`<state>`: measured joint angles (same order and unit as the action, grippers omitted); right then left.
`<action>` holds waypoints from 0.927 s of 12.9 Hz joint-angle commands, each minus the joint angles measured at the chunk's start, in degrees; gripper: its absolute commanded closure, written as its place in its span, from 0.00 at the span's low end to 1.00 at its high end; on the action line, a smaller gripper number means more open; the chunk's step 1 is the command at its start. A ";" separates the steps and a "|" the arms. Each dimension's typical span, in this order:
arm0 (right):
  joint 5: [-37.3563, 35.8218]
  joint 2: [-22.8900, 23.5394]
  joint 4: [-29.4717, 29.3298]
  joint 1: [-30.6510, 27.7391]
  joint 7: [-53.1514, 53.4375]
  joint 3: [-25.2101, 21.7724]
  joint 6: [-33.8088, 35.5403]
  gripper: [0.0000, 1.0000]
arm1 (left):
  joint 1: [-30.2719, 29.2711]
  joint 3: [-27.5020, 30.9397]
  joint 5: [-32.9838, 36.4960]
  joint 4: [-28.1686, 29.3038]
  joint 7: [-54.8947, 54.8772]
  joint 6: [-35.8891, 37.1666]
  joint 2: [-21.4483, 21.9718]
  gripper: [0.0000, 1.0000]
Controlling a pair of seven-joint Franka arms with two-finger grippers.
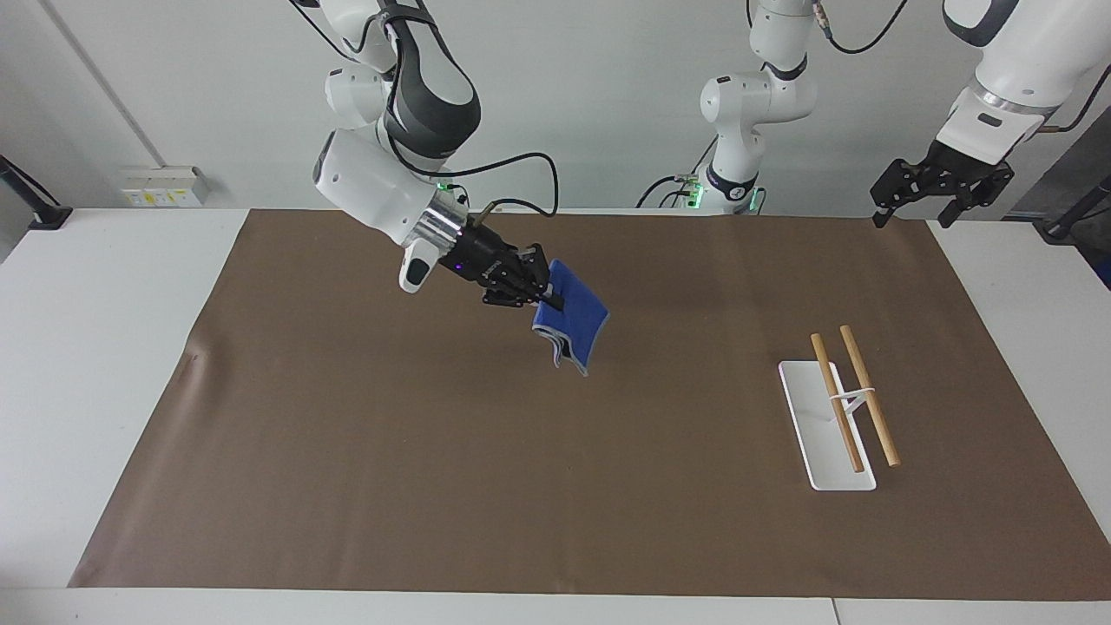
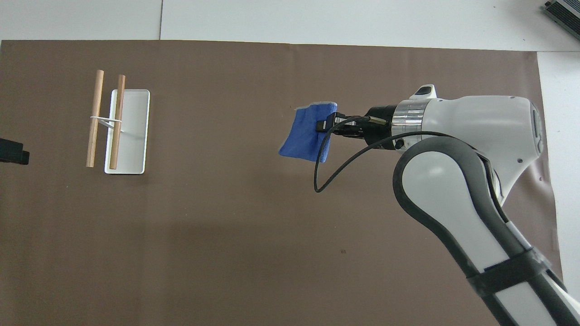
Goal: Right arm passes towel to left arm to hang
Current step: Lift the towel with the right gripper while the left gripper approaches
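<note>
The right gripper (image 1: 531,287) is clenching one edge of the towel (image 1: 571,324), carrying it in the air over the middle of the brown mat (image 1: 555,486). The right arm (image 1: 382,187) is reaching out almost level, wrist ring and a small blue light showing just back from the gripper, and a loose black cable (image 2: 333,165) is arching up over the wrist.

The towel is hanging from the gripper, clear of the mat. It is a small bright blue terry cloth, rectangular, with a thin pale grey edging showing along its lower folded edges. It is draping at a slant, the held edge up at the gripper, the free corner pointing down and toward the left arm's end of the worktop. In the overhead view the towel (image 2: 309,132) is hanging spread out from the gripper's tip, hiding a patch of mat below.

Well apart from the gripper, toward the left arm's end, a white rack base (image 1: 825,430) is sitting on the mat, carrying two wooden rods (image 1: 855,398) side by side above it.

The left gripper (image 1: 942,178) is waiting high over the mat's corner at the robots' edge, holding nothing, fingers spread.

The mat is lying on the white worktop (image 1: 95,365).
</note>
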<state>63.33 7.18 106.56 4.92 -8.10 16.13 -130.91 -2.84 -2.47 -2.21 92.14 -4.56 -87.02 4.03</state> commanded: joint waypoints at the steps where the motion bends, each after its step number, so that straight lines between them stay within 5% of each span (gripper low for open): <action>1: 8.44 -0.23 -0.57 -0.70 -1.13 3.37 0.04 1.00 | 0.02 -0.08 -6.03 8.90 -0.01 -4.46 5.01 0.00; 5: 21.01 -0.76 -0.13 0.79 -2.09 3.91 0.47 1.00 | 2.30 -0.43 -14.47 17.28 2.43 -12.12 8.62 0.00; 12: 30.61 -0.41 1.10 4.22 -7.27 3.82 0.21 1.00 | 11.00 -0.43 -21.00 20.27 47.91 -17.91 9.94 0.00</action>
<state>90.83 6.92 106.71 9.42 -12.44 19.69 -130.71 5.79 -3.64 -21.90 109.65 33.82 -102.16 11.88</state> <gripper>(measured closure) 0.956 0.000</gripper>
